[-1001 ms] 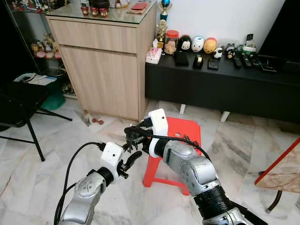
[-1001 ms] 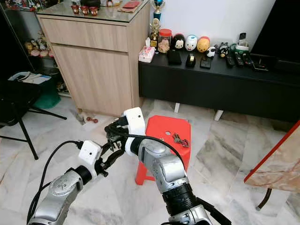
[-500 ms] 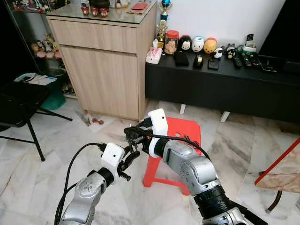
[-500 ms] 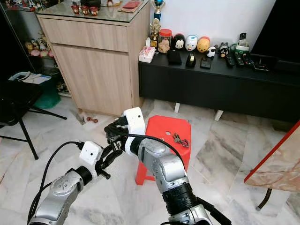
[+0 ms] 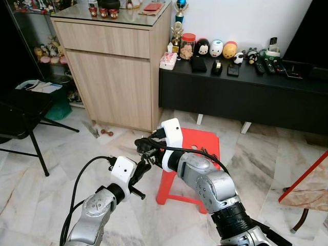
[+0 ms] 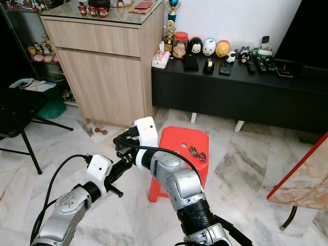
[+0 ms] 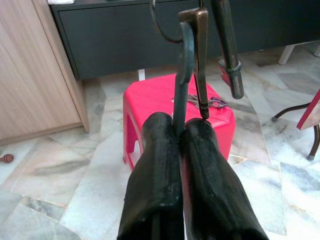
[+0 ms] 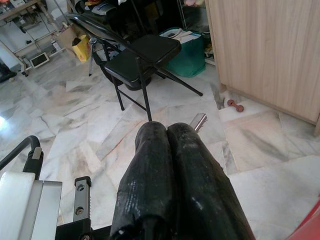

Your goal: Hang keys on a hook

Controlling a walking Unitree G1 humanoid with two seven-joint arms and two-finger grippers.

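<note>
A bunch of keys (image 5: pixel 207 151) lies on the red plastic stool (image 5: pixel 204 139) in front of me, also seen as keys (image 7: pixel 207 102) in the left wrist view. My left gripper (image 5: pixel 141 165) is held up left of the stool and is shut on a dark metal hook (image 7: pixel 186 55) with a ring at its top. Just above it, my right gripper (image 5: pixel 142 146) reaches across from the right. It is shut on a key whose silver tip (image 8: pixel 199 120) sticks out past the fingers. The two grippers almost touch.
A wooden cabinet (image 5: pixel 113 72) stands at the back left, beside a low black console (image 5: pixel 246 95) with figurines and remotes. A black folding chair (image 5: pixel 20 118) is at the far left. A table corner (image 5: pixel 307 184) juts in at the right. The floor is marble.
My left gripper has closed under the right gripper. The keys and stool have not moved.
</note>
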